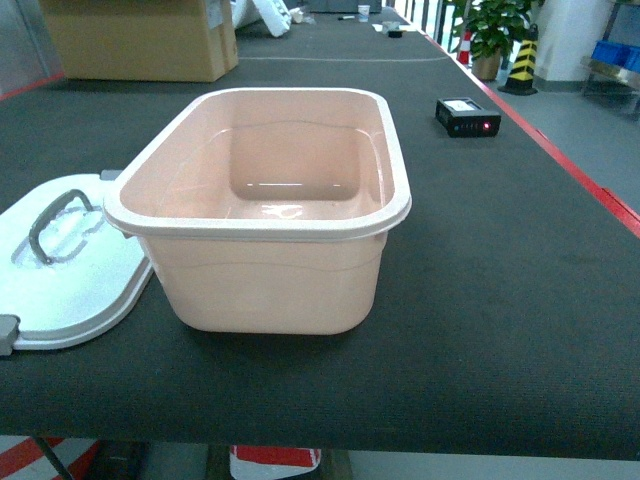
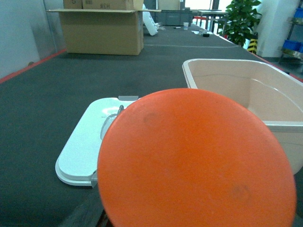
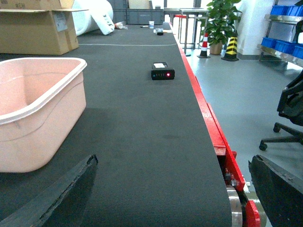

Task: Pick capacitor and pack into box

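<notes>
Left wrist view is filled by the orange capacitor [image 2: 196, 161], evidently clamped in the left gripper, with the open box [image 2: 246, 90] just ahead to its right. Right gripper [image 3: 170, 198] stands apart, empty, over the surface [image 3: 142, 123] beside the box.

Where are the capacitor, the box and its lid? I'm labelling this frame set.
capacitor [image 2: 196, 161]: left wrist view, middle of its orange face.
box [image 1: 268, 270]: head view, pink front wall.
lid [image 1: 85, 270]: head view, flat white top right of the grey handle.
</notes>
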You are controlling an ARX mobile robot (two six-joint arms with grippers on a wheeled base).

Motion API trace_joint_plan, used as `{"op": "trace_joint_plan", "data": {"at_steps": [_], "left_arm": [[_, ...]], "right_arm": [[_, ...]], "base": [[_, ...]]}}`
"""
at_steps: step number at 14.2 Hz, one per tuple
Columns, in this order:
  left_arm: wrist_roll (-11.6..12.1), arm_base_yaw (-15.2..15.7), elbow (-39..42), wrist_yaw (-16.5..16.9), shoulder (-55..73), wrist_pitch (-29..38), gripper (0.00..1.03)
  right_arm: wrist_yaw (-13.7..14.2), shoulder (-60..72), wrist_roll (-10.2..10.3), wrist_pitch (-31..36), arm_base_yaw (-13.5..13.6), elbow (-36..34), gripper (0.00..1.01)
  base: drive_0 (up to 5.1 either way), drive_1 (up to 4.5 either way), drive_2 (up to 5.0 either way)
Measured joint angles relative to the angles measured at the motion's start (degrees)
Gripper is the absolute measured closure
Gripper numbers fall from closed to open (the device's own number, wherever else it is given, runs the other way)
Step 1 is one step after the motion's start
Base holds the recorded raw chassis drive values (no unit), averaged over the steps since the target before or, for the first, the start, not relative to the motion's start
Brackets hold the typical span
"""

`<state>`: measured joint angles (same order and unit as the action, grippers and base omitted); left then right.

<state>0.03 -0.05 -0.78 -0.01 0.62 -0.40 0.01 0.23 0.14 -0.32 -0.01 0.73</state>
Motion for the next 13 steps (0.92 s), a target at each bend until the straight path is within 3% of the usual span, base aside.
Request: {"op": "trace_joint_plan", "data": {"at_steps": [7, 8, 9, 10, 12, 13], "left_arm": [[0.0, 0.0, 0.0, 0.0, 0.0, 0.0, 0.59], [1.27, -1.4, 0.0, -3.54, 1.42, 3.08, 0.59], [3.26, -5.27, -0.55, -9.16, 8.96, 14.43, 0.59], [5.29, -8.72, -1.9, -12.59, 20.39, 25.09, 0.59], [8.2, -15.15, -11.08, -14.12, 47.43, 46.99, 0.59], [8.31, -17.11, -17.4, -14.19, 57.11, 52.98, 0.59]], "right_arm": [[0.02, 0.0, 0.0, 0.0, 0.0, 0.0, 0.03], [0.0, 0.0, 0.0, 0.0, 0.0, 0.0, 0.03], [0.02, 0.02, 0.0, -0.02, 0.0, 0.0, 0.03], [0.0, 0.0, 0.0, 0.07, 0.0, 0.0, 0.03], [0.02, 0.0, 0.0, 0.0, 0.0, 0.0, 0.03], [0.0, 0.0, 0.0, 0.02, 0.0, 0.0, 0.03]], "base": [[0.0, 0.0, 0.0], [0.0, 0.0, 0.0], [0.0, 0.0, 0.0], [0.0, 0.0, 0.0], [0.0, 0.0, 0.0], [0.0, 0.0, 0.0]]}}
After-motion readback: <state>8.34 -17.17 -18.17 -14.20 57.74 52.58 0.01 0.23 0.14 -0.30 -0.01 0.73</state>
